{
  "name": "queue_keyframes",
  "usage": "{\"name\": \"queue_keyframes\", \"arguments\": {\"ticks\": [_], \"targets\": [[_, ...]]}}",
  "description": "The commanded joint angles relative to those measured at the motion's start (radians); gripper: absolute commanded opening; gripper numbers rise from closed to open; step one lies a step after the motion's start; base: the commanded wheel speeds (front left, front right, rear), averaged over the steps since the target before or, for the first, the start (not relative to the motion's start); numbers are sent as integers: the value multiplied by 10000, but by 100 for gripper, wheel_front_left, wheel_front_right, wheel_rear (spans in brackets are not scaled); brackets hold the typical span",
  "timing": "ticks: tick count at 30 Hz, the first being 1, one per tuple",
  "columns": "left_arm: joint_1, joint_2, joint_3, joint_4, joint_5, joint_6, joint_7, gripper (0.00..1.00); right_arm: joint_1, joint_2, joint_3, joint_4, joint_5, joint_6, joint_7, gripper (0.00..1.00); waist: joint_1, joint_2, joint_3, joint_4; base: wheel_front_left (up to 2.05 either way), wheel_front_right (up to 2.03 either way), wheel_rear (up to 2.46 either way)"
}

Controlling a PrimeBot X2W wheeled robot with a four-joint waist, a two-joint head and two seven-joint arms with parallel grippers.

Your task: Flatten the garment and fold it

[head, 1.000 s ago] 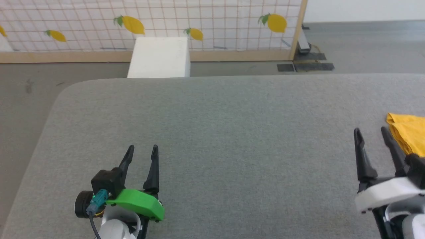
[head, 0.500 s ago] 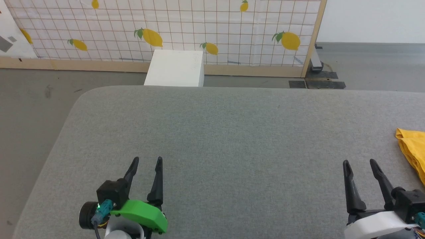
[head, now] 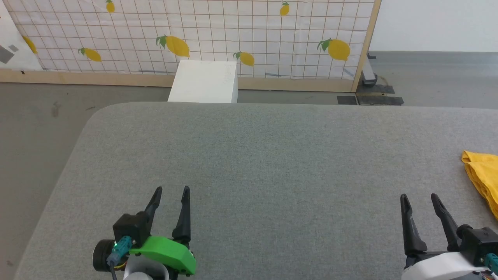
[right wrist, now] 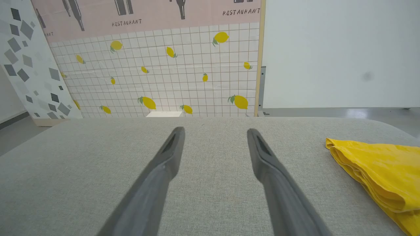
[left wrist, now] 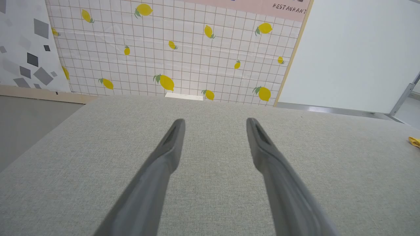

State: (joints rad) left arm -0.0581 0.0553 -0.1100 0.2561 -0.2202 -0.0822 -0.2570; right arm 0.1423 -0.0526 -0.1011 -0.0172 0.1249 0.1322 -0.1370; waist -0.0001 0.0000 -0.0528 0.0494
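Observation:
The yellow garment (head: 484,177) lies in stacked layers at the right edge of the grey table (head: 272,155), plain yellow side up, print hidden. In the right wrist view the garment (right wrist: 380,167) sits right of my fingers, apart from them. A corner of the garment (left wrist: 414,141) shows at the far right of the left wrist view. My right gripper (head: 419,199) stands open near the front right, left of the cloth, nothing between its fingers. My left gripper (head: 171,191) stands open at the front left, holding nothing.
A white box (head: 204,81) stands on the floor behind the table's far edge. A lemon-patterned grid panel (head: 218,35) with a wooden frame runs along the back. Grey floor lies left of the table's rounded corner.
The camera has tilted up, so the whole picture shifted down. My right gripper has drawn back toward the front edge, further from the garment. The left gripper holds its place.

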Motion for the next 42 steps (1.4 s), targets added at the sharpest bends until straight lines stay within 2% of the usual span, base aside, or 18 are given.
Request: {"name": "queue_keyframes", "arguments": {"ticks": [1,42], "targets": [[0,0,-2,7,-1,0,1,0,2,0,4,2,3,0,0,0,1,0,-3,-1,0,0,0],[133,-5,263,-621,526,196,620,0,-339,6,237,41,-299,-4,341,0,1,0,126,-122,0,0,0]]}}
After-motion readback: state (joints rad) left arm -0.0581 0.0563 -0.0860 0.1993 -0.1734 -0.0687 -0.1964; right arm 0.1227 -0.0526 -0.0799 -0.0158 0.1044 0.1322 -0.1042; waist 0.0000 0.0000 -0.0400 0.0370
